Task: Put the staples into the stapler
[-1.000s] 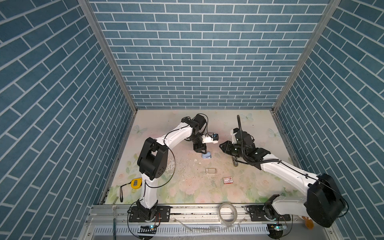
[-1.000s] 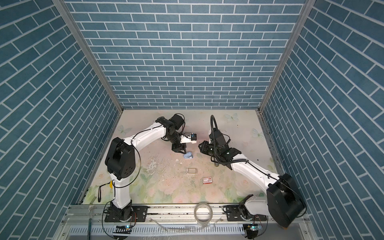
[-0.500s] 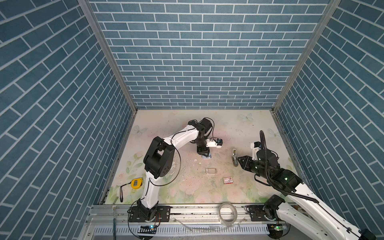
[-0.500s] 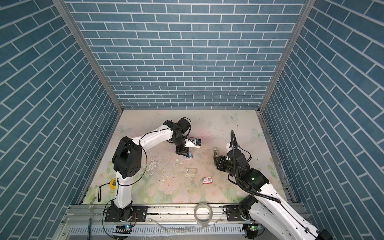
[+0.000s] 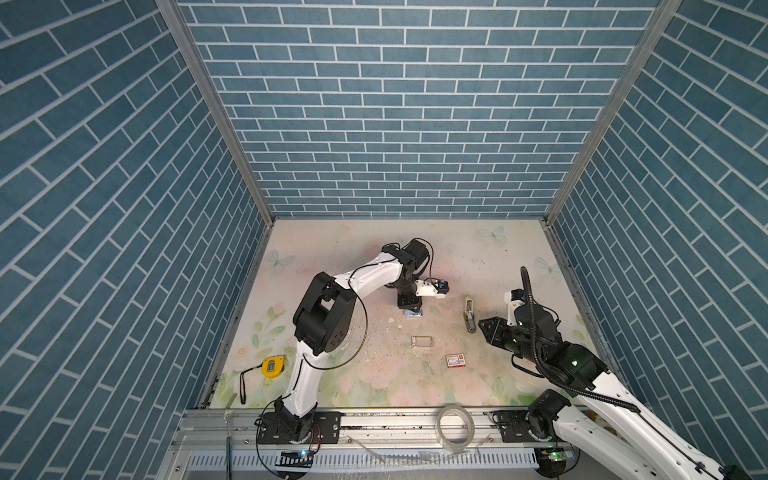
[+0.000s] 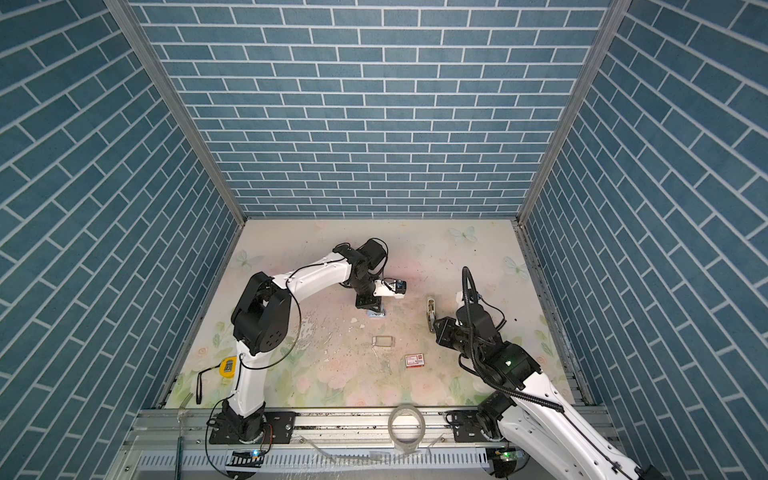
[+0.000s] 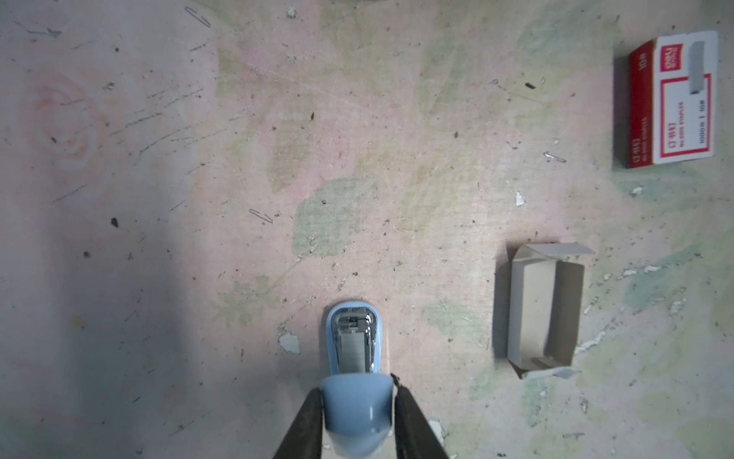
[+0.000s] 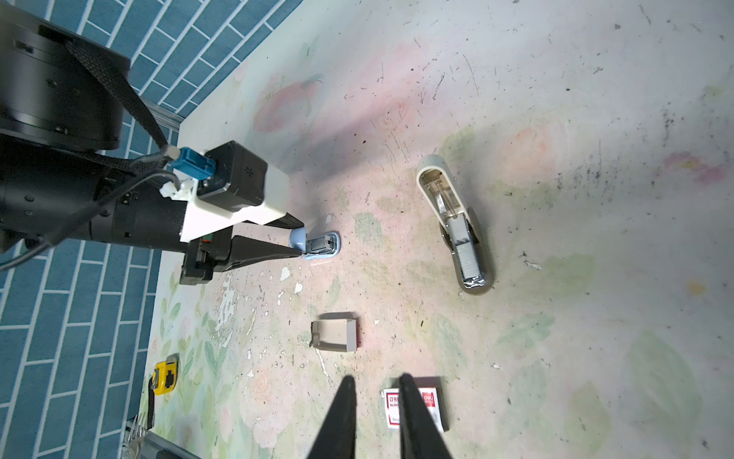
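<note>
A light blue stapler (image 5: pixel 414 314) lies mid-table with its lid swung up. My left gripper (image 7: pixel 356 387) is shut on that lid, a finger on each side. Below it the open magazine shows a grey strip of staples (image 7: pixel 354 351). A beige stapler (image 5: pixel 469 314) lies open to the right, with another strip of staples (image 8: pixel 466 254) in its channel. My right gripper (image 8: pixel 376 379) hovers in front of and right of the beige stapler. Its fingers are a narrow gap apart with nothing between them, and it touches neither stapler.
An open grey cardboard tray (image 5: pixel 422 341) and a white-and-red box (image 5: pixel 456 360) lie in front of the staplers. A yellow tape measure (image 5: pixel 272 366) sits at the front left. A roll of clear tape (image 5: pixel 456 424) rests on the front rail. Blue brick walls enclose the table.
My right arm has drawn back to the front right, leaving the beige stapler on the table. My left gripper has come down and shut on the blue stapler's lid.
</note>
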